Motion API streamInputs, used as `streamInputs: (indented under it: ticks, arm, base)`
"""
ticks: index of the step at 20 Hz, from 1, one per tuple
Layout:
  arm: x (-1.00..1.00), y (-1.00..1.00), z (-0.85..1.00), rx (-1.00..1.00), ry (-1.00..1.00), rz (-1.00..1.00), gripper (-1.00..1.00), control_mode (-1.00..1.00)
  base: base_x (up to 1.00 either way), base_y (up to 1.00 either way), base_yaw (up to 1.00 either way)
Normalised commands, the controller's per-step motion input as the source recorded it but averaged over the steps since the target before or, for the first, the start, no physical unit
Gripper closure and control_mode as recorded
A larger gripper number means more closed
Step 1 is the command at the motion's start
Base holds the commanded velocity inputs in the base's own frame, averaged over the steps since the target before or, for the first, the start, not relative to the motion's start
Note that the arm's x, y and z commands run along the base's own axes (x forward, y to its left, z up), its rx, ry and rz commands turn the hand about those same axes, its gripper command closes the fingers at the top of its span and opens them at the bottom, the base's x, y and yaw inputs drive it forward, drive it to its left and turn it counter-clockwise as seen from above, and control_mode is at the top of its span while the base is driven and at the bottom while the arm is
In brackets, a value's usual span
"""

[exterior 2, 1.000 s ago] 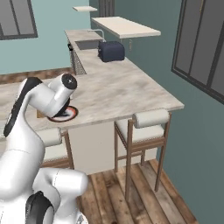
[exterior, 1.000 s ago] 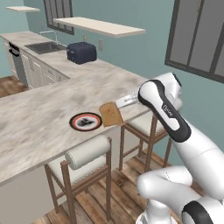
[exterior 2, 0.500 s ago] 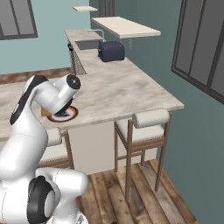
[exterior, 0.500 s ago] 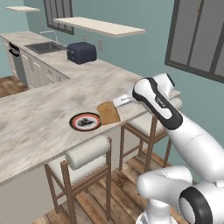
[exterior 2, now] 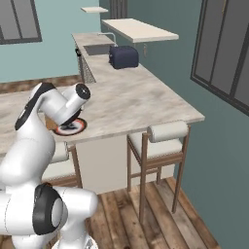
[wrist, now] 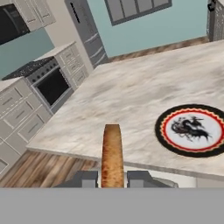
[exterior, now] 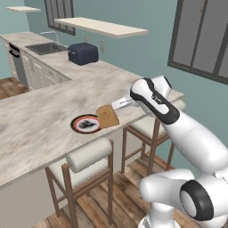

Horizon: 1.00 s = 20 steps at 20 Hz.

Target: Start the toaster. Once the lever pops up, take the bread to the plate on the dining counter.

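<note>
We are carrying the bread [wrist: 112, 153] edge-on, the gripper [wrist: 112, 178] clenched on its upper edge so the slice is standing clear of the dining counter [exterior: 40, 116]. In the left base view it is hanging just beside the plate [exterior: 86, 124], near the counter's front edge, not yet over it. The toaster [exterior: 83, 53] is sitting far off at the back corner, its part seemingly finished.

— Base cameras?
— Both behind the arm, left and right, looking down over the dining counter [exterior: 40, 116]; both take in the plate [exterior: 86, 124] and toaster [exterior 2: 123, 57].
— Hand camera?
— Close above the counter's near edge, facing the plate.
</note>
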Motion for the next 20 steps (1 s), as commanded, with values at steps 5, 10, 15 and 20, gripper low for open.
streamInputs:
  ticks: [5,10,15,20]
  arm:
    - [0.03,0.15,-0.14,0.00,0.00,0.02,1.00,-1.00]
    - [0.11,0.15,-0.16,0.00,0.02,0.01,1.00,-1.00]
    - [0.14,0.13,-0.15,0.00,0.02,0.01,1.00,-1.00]
    - [0.22,0.01,-0.07,0.00,0.01,0.02,1.00,-1.00]
  base:
    - [0.00,0.00,0.00]
    - [0.00,0.00,0.00]
    - [0.00,0.00,0.00]
    - [0.00,0.00,0.00]
